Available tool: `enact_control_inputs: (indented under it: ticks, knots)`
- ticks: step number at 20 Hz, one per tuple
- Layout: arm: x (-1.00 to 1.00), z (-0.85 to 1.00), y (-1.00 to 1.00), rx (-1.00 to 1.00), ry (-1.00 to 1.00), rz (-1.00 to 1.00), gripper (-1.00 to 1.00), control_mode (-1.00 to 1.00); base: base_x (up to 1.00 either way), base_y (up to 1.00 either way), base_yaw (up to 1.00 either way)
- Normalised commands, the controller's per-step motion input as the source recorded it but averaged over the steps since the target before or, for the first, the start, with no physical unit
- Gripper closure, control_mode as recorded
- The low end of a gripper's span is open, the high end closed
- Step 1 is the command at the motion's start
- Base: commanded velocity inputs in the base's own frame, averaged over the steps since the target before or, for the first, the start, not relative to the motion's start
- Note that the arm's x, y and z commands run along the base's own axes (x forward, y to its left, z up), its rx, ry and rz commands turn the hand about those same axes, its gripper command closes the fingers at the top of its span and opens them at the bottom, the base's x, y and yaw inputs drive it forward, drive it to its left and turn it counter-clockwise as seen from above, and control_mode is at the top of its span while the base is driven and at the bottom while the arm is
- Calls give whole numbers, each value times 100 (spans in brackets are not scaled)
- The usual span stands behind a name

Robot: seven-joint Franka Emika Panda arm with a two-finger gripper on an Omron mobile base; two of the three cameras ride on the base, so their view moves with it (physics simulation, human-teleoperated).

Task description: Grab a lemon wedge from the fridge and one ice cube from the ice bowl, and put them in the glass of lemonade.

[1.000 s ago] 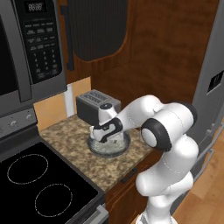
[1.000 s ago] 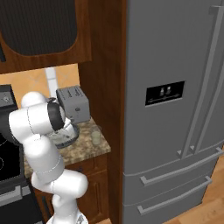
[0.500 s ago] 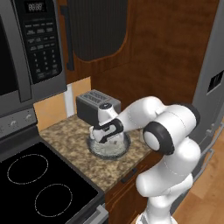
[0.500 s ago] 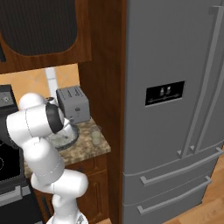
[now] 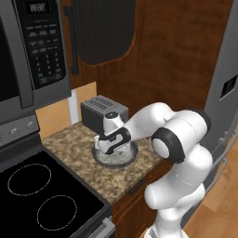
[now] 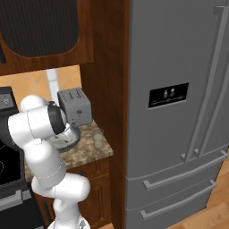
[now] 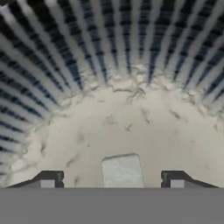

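Note:
The ice bowl [image 5: 124,160] sits on the granite counter in front of the toaster. My gripper [image 5: 109,148] reaches down into it. In the hand view the bowl's ribbed wall [image 7: 109,43] rises above a speckled whitish floor. One pale ice cube [image 7: 122,171] lies between my dark fingertips [image 7: 48,178]. My gripper [image 7: 111,179] is open, with a gap on each side of the cube. The glass of lemonade [image 6: 97,141] stands on the counter's right end, next to the ice bowl [image 6: 73,137]. The fridge [image 6: 179,112] stands with its doors shut; the lemon wedge is hidden.
A boxy grey toaster [image 5: 103,111] stands right behind the bowl. A black cooktop [image 5: 42,195] lies to the left, below a microwave [image 5: 28,51]. Dark wood cabinets hang above the counter, and a wood panel [image 6: 107,89] separates it from the fridge.
The hand has sunk a little deeper into the bowl. The bowl, the glass and the base have not moved.

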Motion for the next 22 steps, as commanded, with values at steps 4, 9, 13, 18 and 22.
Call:
enact_control_inputs:
  ticks: [4, 9, 13, 18, 22]
  knots:
    - [9, 0, 0, 0, 0, 0, 100, -100, 0, 0, 0]
    - [0, 0, 0, 0, 0, 0, 100, -100, 0, 0, 0]
    - [-2, 13, 0, 0, 0, 0, 100, -100, 0, 0, 0]
    - [-11, 39, 0, 0, 0, 0, 100, -100, 0, 0, 0]
    - [-21, 45, -3, 0, 0, 0, 100, -100, 0, 0, 0]
